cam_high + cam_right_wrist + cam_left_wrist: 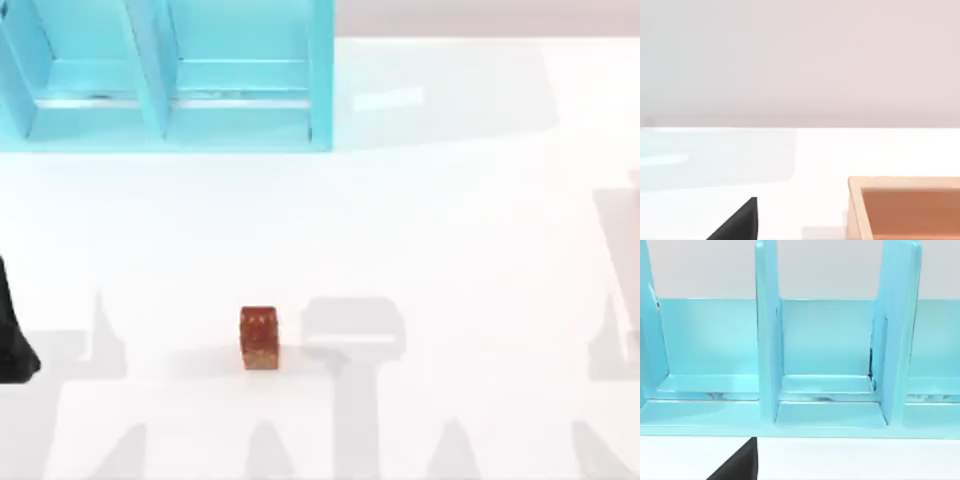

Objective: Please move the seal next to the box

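At the desk's (pixel 450 250) left edge in the top view, a dark part of the left arm (pixel 12 335) reaches just into sight. Whether the left jaws are released or clenched cannot be told. They hold nothing that can be seen.

To the right of the left jaws, well apart from them, the seal (pixel 259 338) stands alone on the white desk. It is a small reddish-brown block with pale gold speckles, touching nothing. A grey shadow lies on the desk just beside it, on the side away from the left jaws.

Ahead of the left jaws and off to their right stands the box (pixel 240 100), at the far left of the desk. It is large and light blue, with flat walls and upright dividers (pixel 767 340) that form compartments. In the left wrist view its open side faces the jaws, showing three compartments side by side. A black wedge (pixel 737 465) of the left arm's own hardware juts in before the box's lower edge. The seal is well apart from the box, on the near side of it.

Ahead of the right jaws, the right wrist view shows bare white desk and, to one side, a corner of an open tray (pixel 855 200) with a pale rim and an orange-brown inside. A black wedge (pixel 737 225) of that arm's hardware shows here too. Whether the right jaws are released or clenched cannot be told.
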### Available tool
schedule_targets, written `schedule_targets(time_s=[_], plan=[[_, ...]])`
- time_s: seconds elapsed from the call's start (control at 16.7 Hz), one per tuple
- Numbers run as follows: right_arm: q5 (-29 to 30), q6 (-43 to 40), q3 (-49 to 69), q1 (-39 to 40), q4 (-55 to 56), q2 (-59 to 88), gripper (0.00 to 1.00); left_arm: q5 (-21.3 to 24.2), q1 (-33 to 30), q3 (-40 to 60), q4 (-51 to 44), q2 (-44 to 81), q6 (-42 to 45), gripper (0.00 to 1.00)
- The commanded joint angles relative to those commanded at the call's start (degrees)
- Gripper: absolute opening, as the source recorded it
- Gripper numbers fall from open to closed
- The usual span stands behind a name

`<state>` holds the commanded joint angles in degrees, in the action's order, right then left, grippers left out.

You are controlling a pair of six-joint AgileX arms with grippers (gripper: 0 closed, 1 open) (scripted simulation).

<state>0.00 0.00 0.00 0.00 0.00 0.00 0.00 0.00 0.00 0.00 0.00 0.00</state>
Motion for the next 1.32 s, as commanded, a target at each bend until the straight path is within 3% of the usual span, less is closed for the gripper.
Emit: schedule_targets(time_s=[0.24,0.54,1.32], plan=[[0.0,0.2,1.1,0.3,-0.6,1.3,1.0,0.0,0.0,0.0,0.0,0.0,0.0,1.0],[0.4,2.4,12.9,2.9,-6.3,14.2,1.0,0.0,0.0,0.0,0.0,0.0,0.0,1.0],[1.9,18.1,74.7,20.4,-39.9,79.0,1.0,0.0,0.0,0.0,0.0,0.0,0.0,1.0]])
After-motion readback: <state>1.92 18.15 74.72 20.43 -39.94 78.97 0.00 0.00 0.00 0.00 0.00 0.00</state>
